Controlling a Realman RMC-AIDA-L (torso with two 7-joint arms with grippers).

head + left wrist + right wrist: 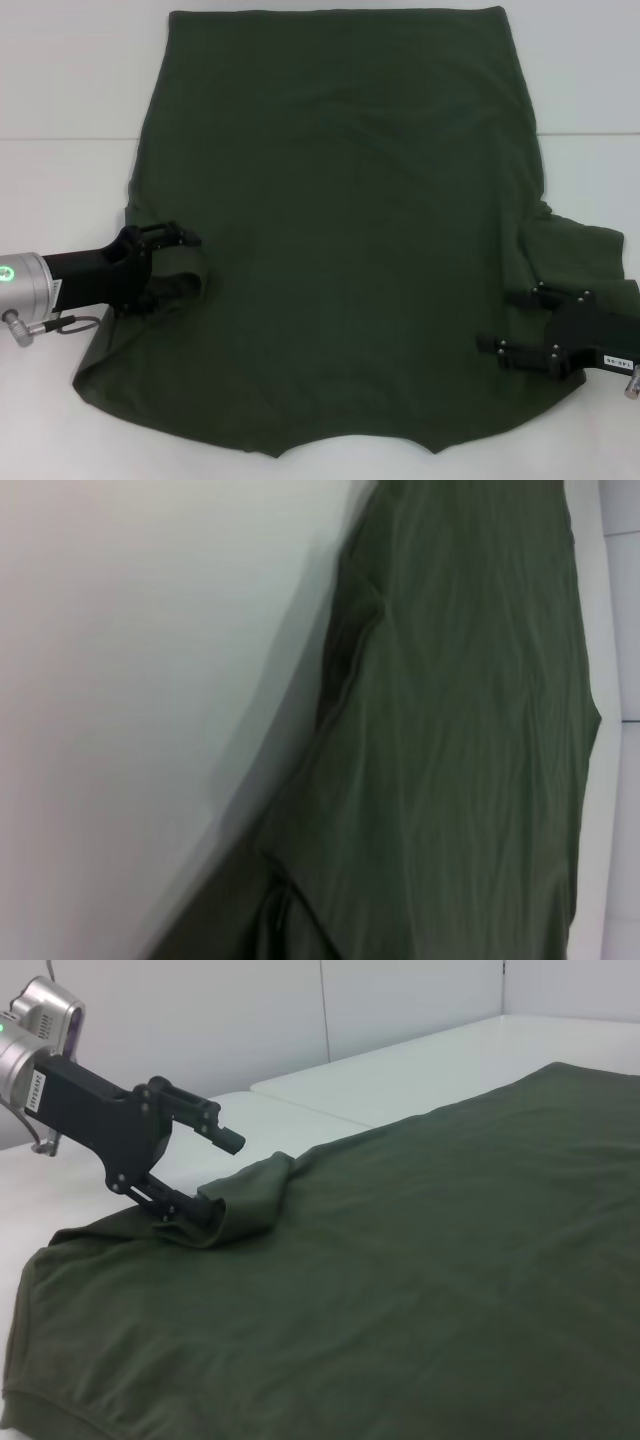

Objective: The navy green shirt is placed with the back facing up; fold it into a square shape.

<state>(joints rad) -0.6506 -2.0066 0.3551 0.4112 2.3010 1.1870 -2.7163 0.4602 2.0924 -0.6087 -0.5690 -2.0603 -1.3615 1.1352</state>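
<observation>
On the white table (70, 90) lies the navy green shirt (350, 250), spread flat, with its neck hole near the robot and its hem far away. So the shirt's long way runs from the robot out to the back.

At the shirt's left side, the left gripper (185, 262) has its fingers spread apart. One finger sits over the left sleeve (180, 285) and one under it, and the cloth is bunched up and a bit lifted between them. It is not squeezing the cloth yet.

At the shirt's right side, the right gripper (505, 320) also has its two fingers spread wide. They hover low over the cloth beside the right sleeve (580, 255) and point toward the middle of the shirt.

Each gripper is at its own edge, and the middle of the shirt lies inward from both. The next move is likely a fold of the sides toward the middle. The left gripper looks closer to being ready, since it already has cloth between its fingers.
</observation>
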